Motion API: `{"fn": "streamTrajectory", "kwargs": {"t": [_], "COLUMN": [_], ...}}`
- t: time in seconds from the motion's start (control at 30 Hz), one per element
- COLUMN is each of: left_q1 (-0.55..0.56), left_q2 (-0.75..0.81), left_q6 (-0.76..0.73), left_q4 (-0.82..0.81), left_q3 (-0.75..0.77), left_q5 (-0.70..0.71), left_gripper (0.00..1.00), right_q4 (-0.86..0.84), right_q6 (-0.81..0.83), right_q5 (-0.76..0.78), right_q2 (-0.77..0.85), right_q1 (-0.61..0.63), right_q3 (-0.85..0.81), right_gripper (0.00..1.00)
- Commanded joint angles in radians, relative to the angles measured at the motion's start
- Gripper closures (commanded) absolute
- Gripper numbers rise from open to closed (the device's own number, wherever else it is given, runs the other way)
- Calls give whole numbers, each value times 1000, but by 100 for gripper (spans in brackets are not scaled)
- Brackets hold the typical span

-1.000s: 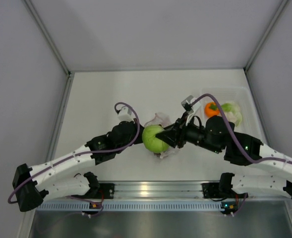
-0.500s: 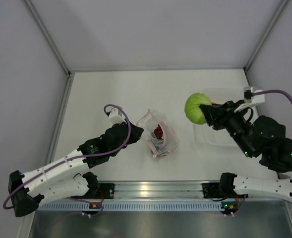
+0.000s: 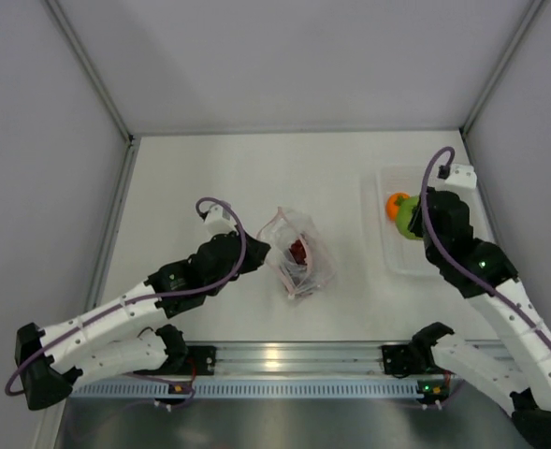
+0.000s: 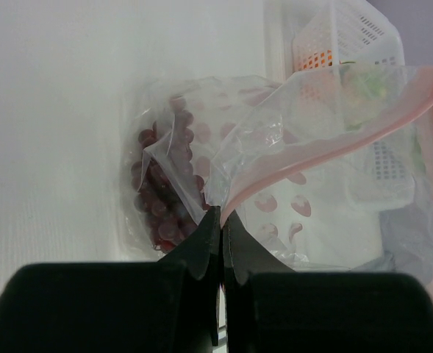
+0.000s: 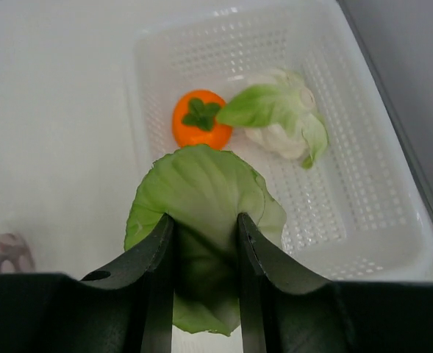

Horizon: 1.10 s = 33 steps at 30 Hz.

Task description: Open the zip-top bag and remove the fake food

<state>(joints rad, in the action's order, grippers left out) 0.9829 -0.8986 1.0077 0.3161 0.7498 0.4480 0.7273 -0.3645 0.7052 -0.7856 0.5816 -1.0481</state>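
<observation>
The zip-top bag lies mid-table, its pink zip strip pulled open, with the dark red grape bunch still inside. My left gripper is shut on the bag's edge at the strip, at the bag's left side. My right gripper is shut on a round green toy food, veined like a cabbage, and holds it above the near left part of the white tray. The orange fruit and the white and pale green leafy vegetable lie in the tray.
The perforated white tray sits at the right of the table, close to the right wall. Grey walls close in the table at the back and both sides. A metal rail runs along the near edge between the arm bases.
My right gripper has carried the green food from the bag rightward to above the tray. My left gripper has drawn back a little to the left and kept its hold on the bag.
</observation>
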Motion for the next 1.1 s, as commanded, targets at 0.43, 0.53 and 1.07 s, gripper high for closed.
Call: {"fn": "streamTrajectory", "kwargs": {"t": [0.43,0.53,1.07], "left_q1": [0,2,5], "left_q2": [40,32,-57], "left_q6": [-87,-103,-61], "left_q4": [-6,-11,-15], "left_q3": [31,51,187], "left_q5": [-133,-163,-172], "left_gripper": [100,100,100], "right_q4": [-187,-175,-162], "right_q6": [-24,-22,-212], "right_q5": [-302,-317,-1057], "right_q2": [-198,-181,117], "right_q1": [-431,-431,-318], "right_q3": [218,198,62], "right_gripper": [35,18,48]}}
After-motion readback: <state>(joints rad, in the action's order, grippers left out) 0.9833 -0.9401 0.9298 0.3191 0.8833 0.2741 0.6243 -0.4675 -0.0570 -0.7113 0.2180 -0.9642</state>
